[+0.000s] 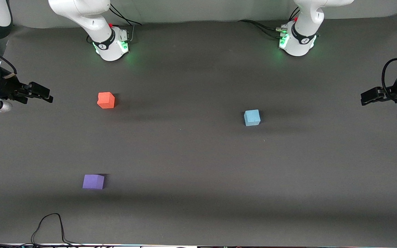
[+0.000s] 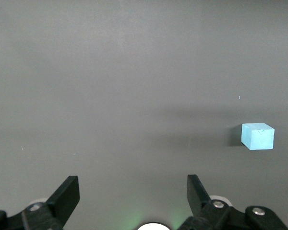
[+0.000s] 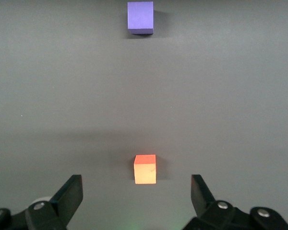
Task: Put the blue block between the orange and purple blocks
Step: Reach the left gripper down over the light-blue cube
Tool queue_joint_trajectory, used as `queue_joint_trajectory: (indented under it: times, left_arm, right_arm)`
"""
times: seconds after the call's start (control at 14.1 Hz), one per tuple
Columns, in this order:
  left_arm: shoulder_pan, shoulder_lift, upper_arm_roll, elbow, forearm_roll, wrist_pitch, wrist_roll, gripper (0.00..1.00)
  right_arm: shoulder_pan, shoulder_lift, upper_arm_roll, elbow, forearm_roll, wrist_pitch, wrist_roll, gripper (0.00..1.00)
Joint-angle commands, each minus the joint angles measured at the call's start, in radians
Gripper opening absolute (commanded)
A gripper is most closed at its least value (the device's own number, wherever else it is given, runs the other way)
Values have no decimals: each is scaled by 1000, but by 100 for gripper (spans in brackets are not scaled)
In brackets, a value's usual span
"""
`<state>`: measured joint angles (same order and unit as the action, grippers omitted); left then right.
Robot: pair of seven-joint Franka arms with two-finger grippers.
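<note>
Front view: I see the blue block (image 1: 252,117) toward the left arm's end, orange block (image 1: 106,100) and purple block (image 1: 93,181) toward the right's. Left wrist: left gripper (image 2: 133,191) spread wide, holding nothing. Right wrist: right gripper (image 3: 137,190) likewise agape, seemingly over bare mat.

The table (image 1: 198,155) is covered in a plain dark grey, matte, with no pattern, only soft darker bands of shadow across it. On it the blue block (image 1: 252,117) is a pale sky blue, a shade lighter on top than on its sides. The orange block (image 1: 106,100) is a warm orange-red, brighter on one face in the right wrist view. The purple block (image 1: 93,182) is an even violet. Both arms are glossy white with black bands, and green light glows at each base (image 1: 110,48), tinting the grey around it. The left gripper (image 2: 133,196) and the right gripper (image 3: 137,194) are black, with silver screw heads. Black cables (image 1: 48,227) trail along the table's edge.
</note>
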<state>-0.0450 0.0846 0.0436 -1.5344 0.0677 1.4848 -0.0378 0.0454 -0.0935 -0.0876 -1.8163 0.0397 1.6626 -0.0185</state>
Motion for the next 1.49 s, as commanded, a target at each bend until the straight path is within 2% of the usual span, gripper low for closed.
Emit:
queue_joint_trajectory:
  times: [0.0,0.28,0.85,1.2,1.42]
  left_arm:
    - [7,10,-4,30,12,-28,60,100]
    - [24,35,-2,72,0,-64,62,100]
    - [10,21,-10,41,-6,-87,44,100]
    - [-111,4,-51,27,-16,-103,-170,100]
    - [-211,18,-73,34,-111,-83,-460,100]
  right_arm:
    - [-1,-12,2,-6,-3,2,3,100]
    - [-1,-14,2,-6,-1,9,3,100]
    - [-1,-6,2,-6,0,39,3,100]
    - [1,-2,2,-8,0,62,5,100]
    - [1,0,2,-8,0,69,5,100]
